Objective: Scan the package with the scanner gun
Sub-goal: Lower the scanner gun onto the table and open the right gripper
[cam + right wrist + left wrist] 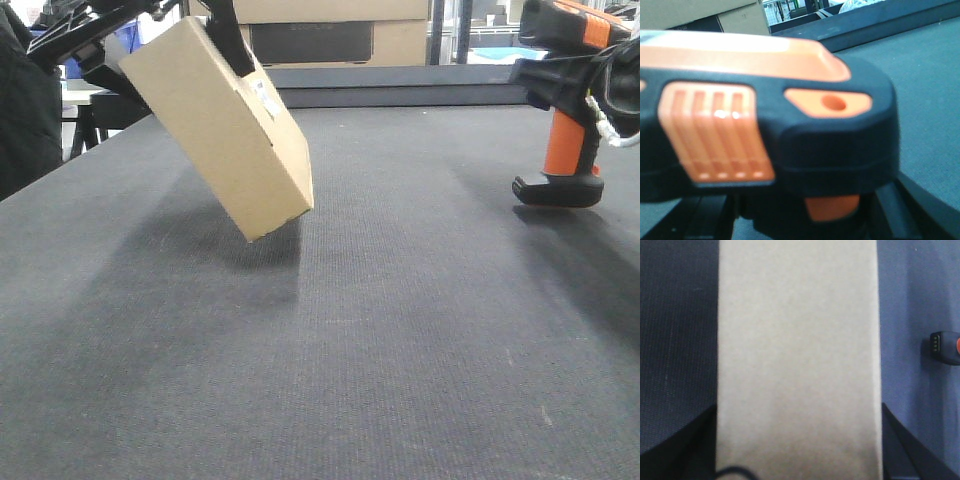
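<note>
— Where is the package?

— The brown cardboard box (220,125) hangs tilted over the left half of the dark grey fabric-covered counter (400,330), toward the far left corner. Its lowest corner is clear of the surface, with a shadow under it. A white label (262,96) shows on the narrow side facing right.

— What holds it?

— The left gripper (799,410) is clamped across the box, one black finger on each side of its upper end.

— And the scanner?

— The orange-and-black scanner gun (568,100) stands upright, handle down, near the far right corner, well apart from the box. The right gripper (815,215) is closed around it, below the head. Its black foot sits low at the counter; I cannot tell whether it touches.

— Does the left wrist camera catch it?

— Only the foot of the handle, at the picture's right edge, beside the box.
</note>
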